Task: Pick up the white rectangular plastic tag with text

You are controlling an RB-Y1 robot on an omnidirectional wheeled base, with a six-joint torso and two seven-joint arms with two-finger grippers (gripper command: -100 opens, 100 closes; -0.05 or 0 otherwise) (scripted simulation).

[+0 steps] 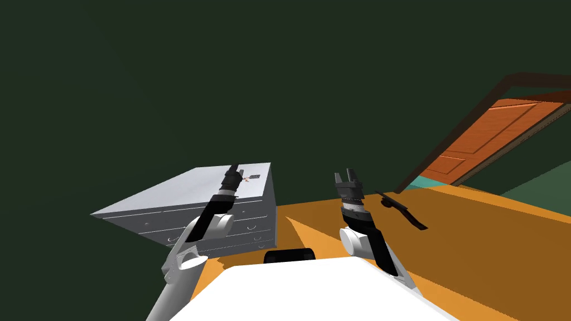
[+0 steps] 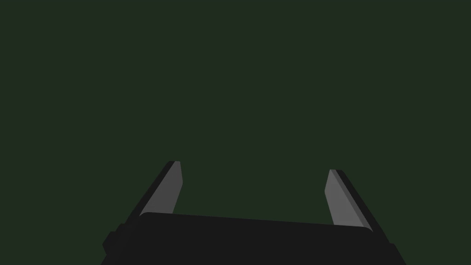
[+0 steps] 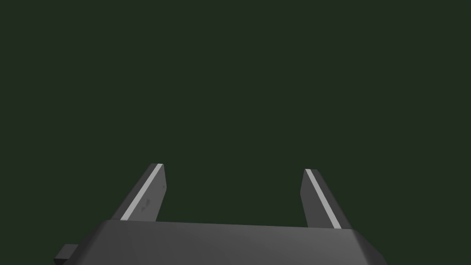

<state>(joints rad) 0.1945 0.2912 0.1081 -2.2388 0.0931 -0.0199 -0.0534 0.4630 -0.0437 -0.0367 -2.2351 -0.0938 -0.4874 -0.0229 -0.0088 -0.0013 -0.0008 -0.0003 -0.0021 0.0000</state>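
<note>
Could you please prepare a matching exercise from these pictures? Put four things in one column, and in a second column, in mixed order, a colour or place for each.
Things:
1. chest of drawers
2. door
3. wall
4. tag

Colour or place:
a. orange-brown
b. lying on the chest's top, near a corner
c. light grey
d. dark green

Pairs: 1-c, 2-a, 3-d, 4-b.

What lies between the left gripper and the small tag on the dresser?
A small orange-brown thing: in the head view it lies on the dresser top between the open left gripper and the tag, which lies close beside it.
</note>
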